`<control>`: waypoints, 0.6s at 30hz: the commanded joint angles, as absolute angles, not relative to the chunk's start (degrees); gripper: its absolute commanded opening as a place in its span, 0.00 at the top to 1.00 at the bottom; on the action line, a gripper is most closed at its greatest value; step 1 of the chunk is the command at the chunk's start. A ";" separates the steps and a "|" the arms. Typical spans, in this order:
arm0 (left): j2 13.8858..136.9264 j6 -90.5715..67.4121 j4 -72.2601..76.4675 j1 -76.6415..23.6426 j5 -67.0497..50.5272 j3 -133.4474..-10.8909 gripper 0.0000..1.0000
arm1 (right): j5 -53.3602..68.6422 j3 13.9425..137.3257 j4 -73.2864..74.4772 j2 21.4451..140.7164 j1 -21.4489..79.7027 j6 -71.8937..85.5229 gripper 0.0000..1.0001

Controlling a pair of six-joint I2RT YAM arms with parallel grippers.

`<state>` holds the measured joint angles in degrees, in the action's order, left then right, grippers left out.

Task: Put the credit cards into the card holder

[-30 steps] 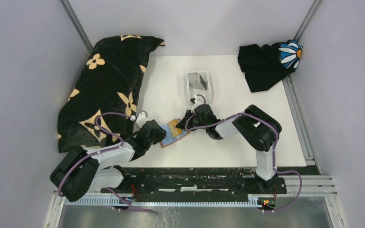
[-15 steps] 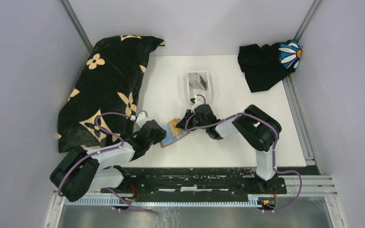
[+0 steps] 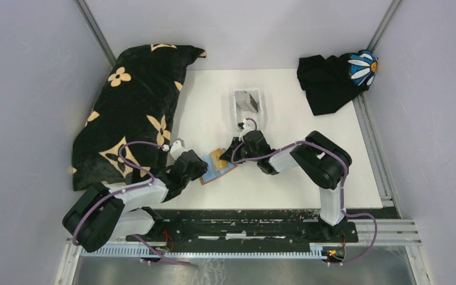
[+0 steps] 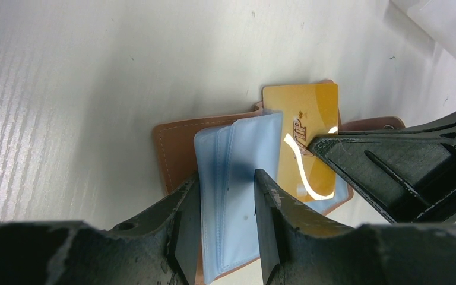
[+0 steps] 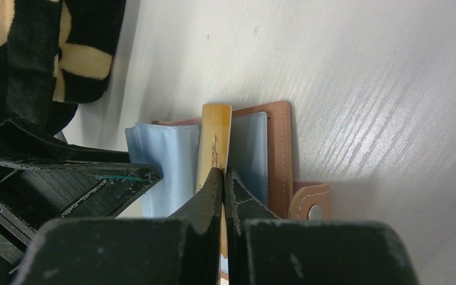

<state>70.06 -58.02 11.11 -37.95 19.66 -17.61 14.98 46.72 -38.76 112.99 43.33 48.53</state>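
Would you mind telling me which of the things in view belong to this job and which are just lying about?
Job: card holder, its sleeves between the left gripper's part-open fingers; gold card in the right gripper; dark cards in the white tray.
Lying about: flowered black cushion; black cloth; daisy-patterned item.

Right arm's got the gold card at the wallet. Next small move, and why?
Probably: right gripper eases the gold card deeper along the blue sleeves. Its jaws are shut on the card's edge, most of the card shows uncovered, and the left gripper stands part open at the sleeves, holding the card holder open.
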 commanded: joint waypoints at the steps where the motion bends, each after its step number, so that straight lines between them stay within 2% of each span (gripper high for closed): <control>1: 72.64 -57.40 11.77 -37.97 18.63 -15.67 0.56 | 13.78 45.28 -33.83 113.18 44.38 45.29 0.99; 7: 71.65 -58.04 11.34 -37.98 18.34 -14.05 0.57 | 13.80 45.31 -32.68 111.64 44.17 44.80 0.99; 18: 59.78 -59.57 4.82 -37.97 20.94 -10.57 0.57 | 14.07 45.35 -33.65 112.44 44.13 45.41 0.99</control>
